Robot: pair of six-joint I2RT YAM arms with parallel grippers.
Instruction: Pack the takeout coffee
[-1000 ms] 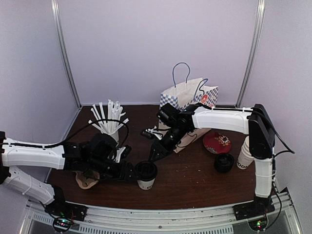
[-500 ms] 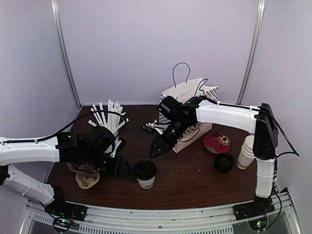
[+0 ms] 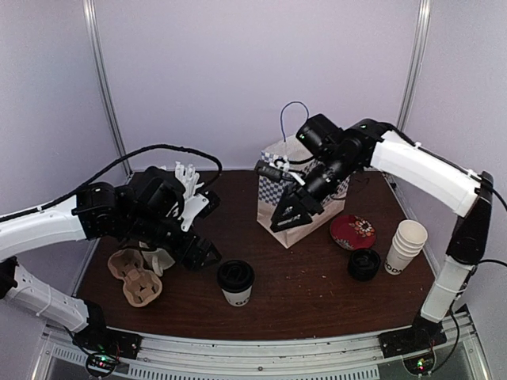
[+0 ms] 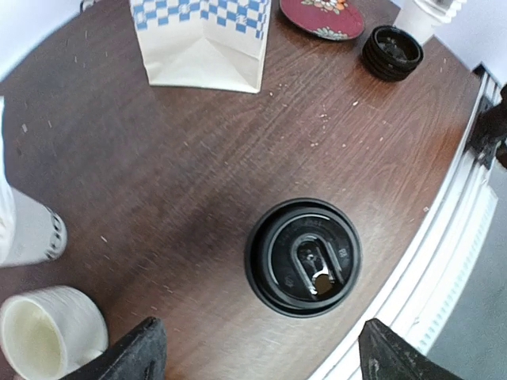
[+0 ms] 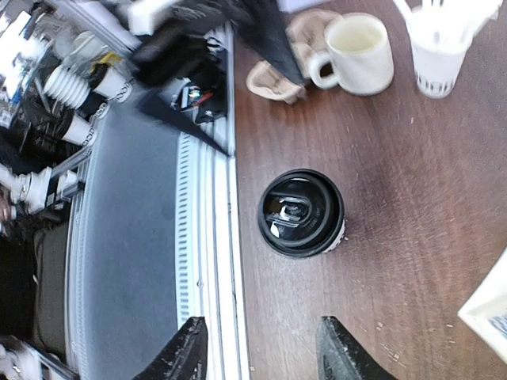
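Note:
One takeout coffee (image 3: 236,283), a white paper cup with a black lid, stands alone near the table's front edge. From above, its lid (image 4: 303,257) shows between and beyond the fingertips of my left gripper (image 4: 265,358), which is open and holds nothing. That left gripper (image 3: 204,255) hovers just left of the cup. My right gripper (image 3: 289,218) hangs open in front of the checkered paper bag (image 3: 273,186), well above the table. In the right wrist view the cup (image 5: 301,212) is far below my right gripper (image 5: 260,354).
A cardboard cup carrier (image 3: 135,279) lies at the front left, with a cream mug (image 5: 358,51) and a cup of straws (image 5: 436,47) behind it. Right of the bag are a red saucer (image 3: 352,231), a stack of black lids (image 3: 364,264) and stacked white cups (image 3: 405,245).
My left gripper has opened wide and pulled back up. The right arm rose and swung right toward the bag. The cup stayed put.

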